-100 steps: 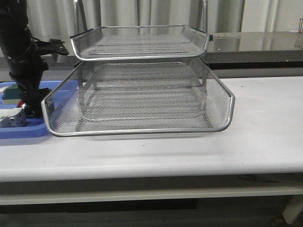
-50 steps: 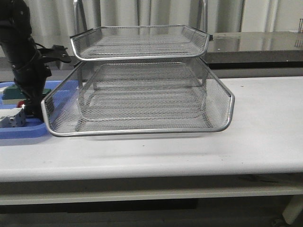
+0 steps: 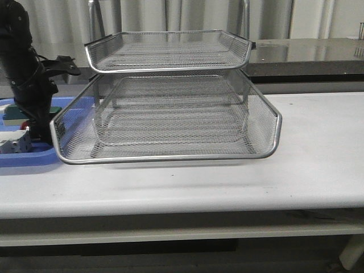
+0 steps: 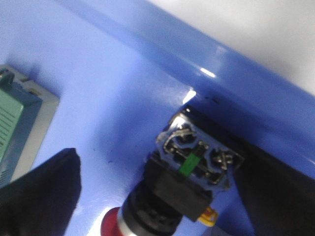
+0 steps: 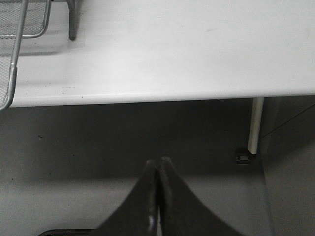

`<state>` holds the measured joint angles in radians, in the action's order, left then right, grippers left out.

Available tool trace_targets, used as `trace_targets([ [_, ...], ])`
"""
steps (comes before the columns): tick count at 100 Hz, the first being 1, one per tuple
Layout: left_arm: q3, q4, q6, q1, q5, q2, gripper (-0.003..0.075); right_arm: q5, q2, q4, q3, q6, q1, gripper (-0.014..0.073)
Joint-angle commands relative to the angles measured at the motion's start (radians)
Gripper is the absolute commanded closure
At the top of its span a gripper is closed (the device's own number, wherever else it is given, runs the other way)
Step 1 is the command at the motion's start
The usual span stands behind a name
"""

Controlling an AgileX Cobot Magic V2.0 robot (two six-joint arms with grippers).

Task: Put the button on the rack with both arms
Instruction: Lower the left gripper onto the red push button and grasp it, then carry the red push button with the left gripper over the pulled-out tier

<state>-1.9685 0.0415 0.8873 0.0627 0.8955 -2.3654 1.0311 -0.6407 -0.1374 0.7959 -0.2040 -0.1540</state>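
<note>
The button (image 4: pixel 197 167) lies on its side on the blue tray (image 4: pixel 108 88), close to the tray's wall, its red head (image 4: pixel 110 223) toward my wrist. My left gripper (image 4: pixel 157 196) is open and straddles it, one black finger (image 4: pixel 42 189) well off to one side and the other (image 4: pixel 275 196) close against the black-and-blue body. In the front view this arm (image 3: pixel 28 79) reaches down over the tray at the far left, with a bit of red (image 3: pixel 24 123) showing beside it. The rack (image 3: pixel 170 156) stands mid-table. My right gripper (image 5: pixel 158 169) is shut with nothing in it, out past the table's edge.
A green block (image 4: pixel 15 128) sits on the tray beside the button, and a white component (image 3: pixel 14 142) lies at the tray's front. The rack's lower basket rim (image 3: pixel 57 131) juts out right next to my left arm. A table leg (image 5: pixel 255 128) shows in the right wrist view.
My left arm has come down a little over the blue tray. The rack and the right gripper have not moved.
</note>
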Motion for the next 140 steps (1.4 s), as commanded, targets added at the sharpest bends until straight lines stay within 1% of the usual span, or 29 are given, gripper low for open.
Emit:
trace_targets([
  [1,-0.021,-0.003,0.001,-0.007,-0.026,0.044,0.0246,-0.049,0.000,-0.021,0.033,0.000,-0.002,0.0664],
  [4,-0.021,-0.008,0.001,-0.007,-0.026,0.044,0.0294,-0.049,0.000,-0.021,0.033,0.000,-0.002,0.0664],
  [5,-0.021,-0.011,0.001,-0.007,-0.026,0.044,0.0294,-0.049,0.000,-0.021,0.033,0.000,-0.002,0.0664],
  [6,-0.021,-0.014,0.003,-0.007,-0.026,0.044,0.0323,-0.049,0.000,-0.021,0.033,0.000,-0.002,0.0664],
  [8,-0.021,-0.016,0.004,-0.007,-0.026,0.044,0.0342,-0.049,0.000,-0.021,0.033,0.000,-0.002,0.0664],
  [12,-0.021,-0.021,0.006,-0.007,-0.026,0.044,0.0405,-0.049,0.000,-0.021,0.033,0.000,-0.002,0.0664],
  [28,-0.021,-0.024,0.006,-0.007,-0.026,0.044,0.0562,-0.049,0.000,-0.021,0.033,0.000,-0.002,0.0664],
  [38,-0.021,-0.024,0.006,-0.007,-0.026,0.048,0.0636,-0.049,0.000,-0.021,0.033,0.000,-0.002,0.0664],
  [49,-0.021,-0.024,0.006,-0.007,-0.026,0.064,0.0687,-0.049,0.000,-0.021,0.033,0.000,-0.002,0.0664],
  [58,-0.021,-0.024,0.004,-0.007,-0.026,0.085,0.0708,-0.049,0.000,-0.021,0.033,0.000,-0.002,0.0664],
  [71,-0.023,-0.024,-0.044,-0.007,-0.031,0.124,0.0708,-0.049,0.000,-0.021,0.033,0.000,-0.002,0.0664],
  [88,-0.044,-0.024,-0.047,-0.007,-0.017,0.182,0.0708,-0.049,0.000,-0.021,0.033,0.000,-0.002,0.0664],
  [97,-0.064,-0.024,-0.072,-0.007,0.019,0.212,0.0708,-0.049,0.000,-0.021,0.033,0.000,-0.002,0.0664],
  [109,-0.084,-0.024,-0.072,-0.007,0.085,0.250,0.0708,-0.049,0.000,-0.021,0.033,0.000,-0.002,0.0664],
  [140,-0.085,-0.048,-0.099,-0.007,0.238,0.349,0.0708,-0.049,0.000,-0.021,0.033,0.000,-0.002,0.0664],
])
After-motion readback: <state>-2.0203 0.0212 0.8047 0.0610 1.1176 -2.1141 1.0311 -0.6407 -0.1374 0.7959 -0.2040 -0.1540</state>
